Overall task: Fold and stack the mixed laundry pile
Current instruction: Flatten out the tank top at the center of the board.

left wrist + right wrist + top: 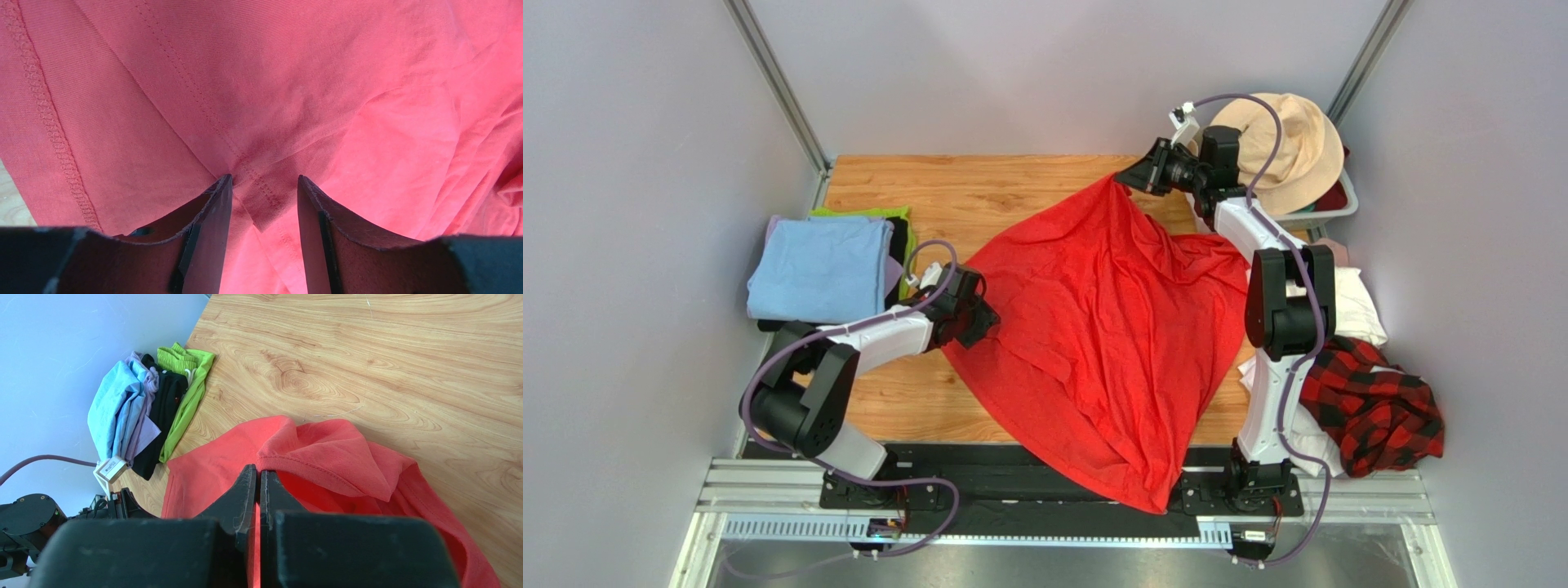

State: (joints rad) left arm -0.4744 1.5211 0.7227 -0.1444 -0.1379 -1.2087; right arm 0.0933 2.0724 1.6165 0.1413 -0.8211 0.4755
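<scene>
Early stage: your red T-shirt (1100, 331) lies spread and rumpled across the wooden table (989, 184), near corner draped over the edge, no fold in it yet. Right gripper (1133, 175) is clenched on its ribbed far edge. Left gripper (264, 184) is apart, straddling a stitched seam; it's probably touching, hard to tell. Plaid shirt (1382, 410) and white cloths (1360, 306) wait crumpled at right.

One red T-shirt (1100, 331), one plaid shirt (1382, 410), one hat (1296, 147)
</scene>
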